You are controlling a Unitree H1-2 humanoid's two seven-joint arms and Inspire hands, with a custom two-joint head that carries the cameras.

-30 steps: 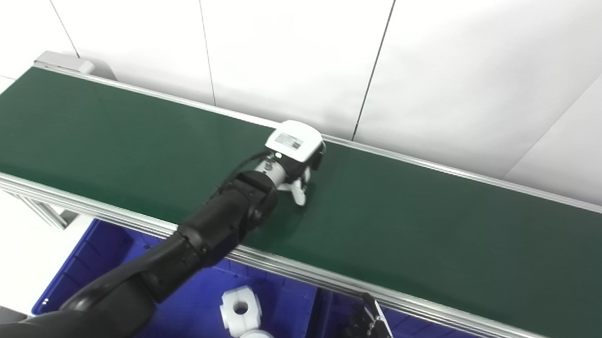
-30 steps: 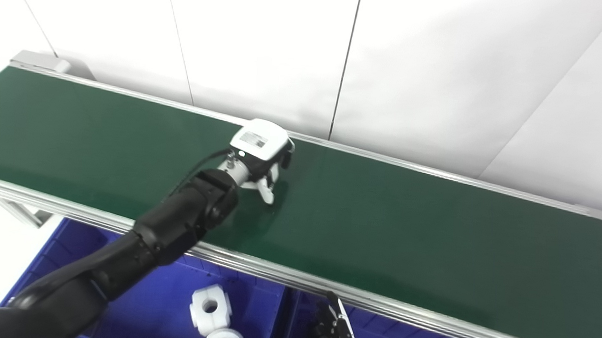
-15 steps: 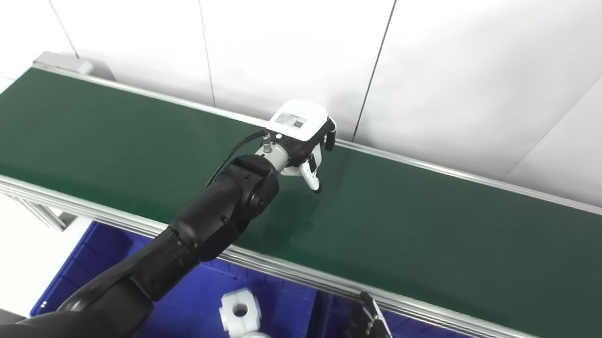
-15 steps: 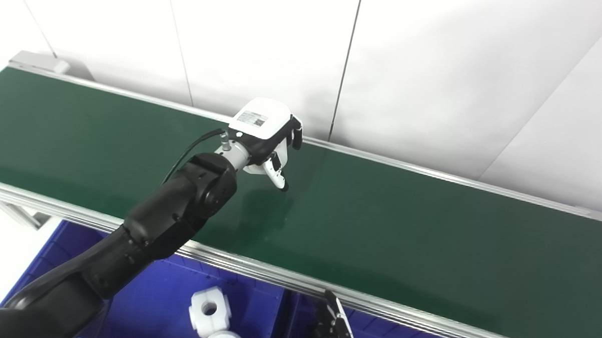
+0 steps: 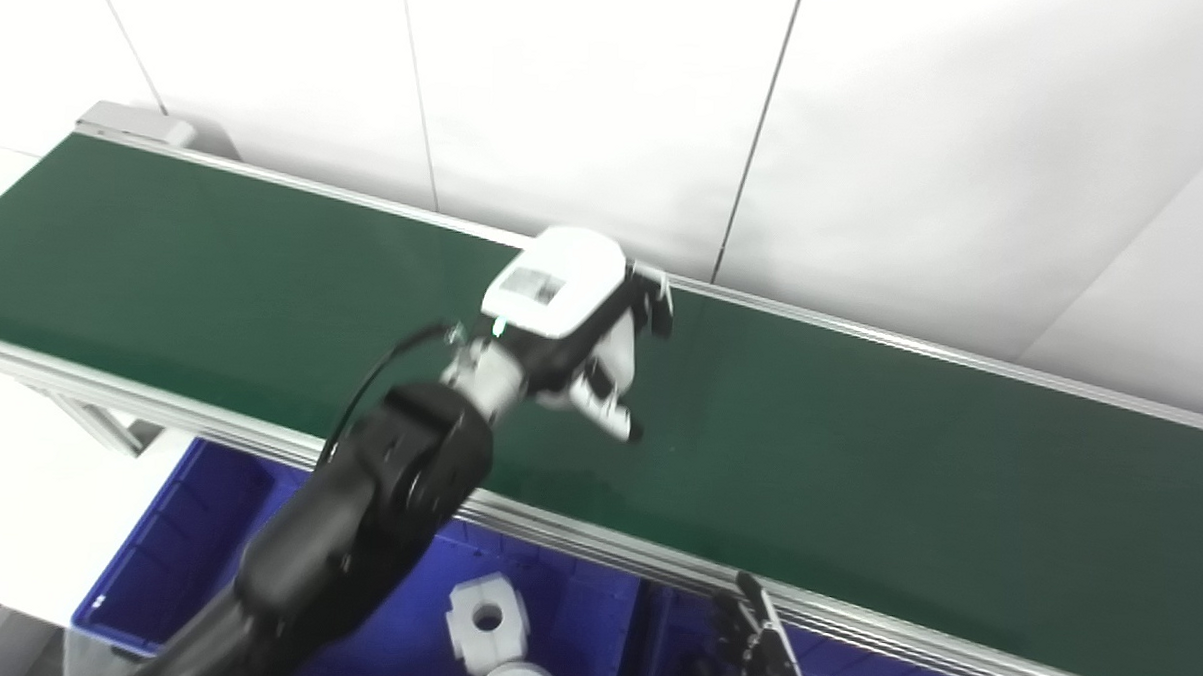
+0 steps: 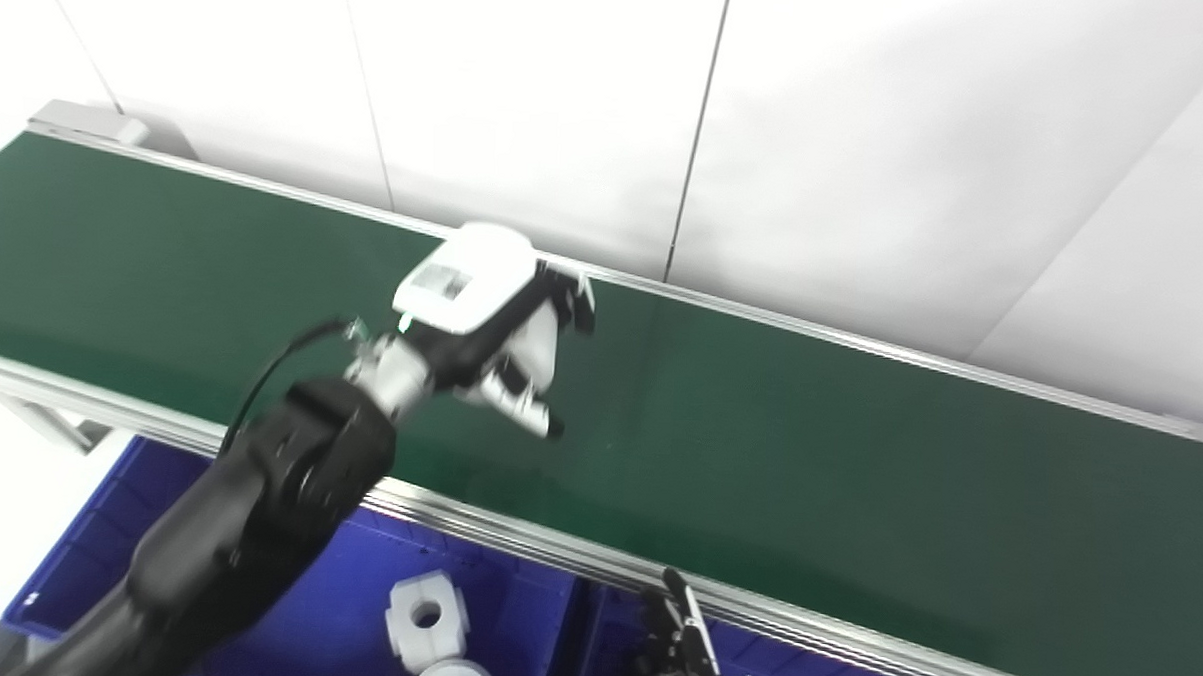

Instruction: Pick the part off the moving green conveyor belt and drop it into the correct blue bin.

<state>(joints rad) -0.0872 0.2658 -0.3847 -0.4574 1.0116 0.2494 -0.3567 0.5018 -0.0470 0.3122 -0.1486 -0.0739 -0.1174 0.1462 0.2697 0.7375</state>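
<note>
The left hand (image 5: pixel 572 337) has lifted off the green conveyor belt (image 5: pixel 857 467) and swung back toward 6 o'clock, fingers curled around what looks like a white part (image 5: pixel 616 354), so next is probably the blue bin (image 5: pixel 572 617).

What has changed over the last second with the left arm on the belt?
The left robot hand has lifted off the green belt and is pulling back toward the blue bin; whether it holds a part I cannot tell. The white part in the bin and the right robot hand stayed put.
</note>
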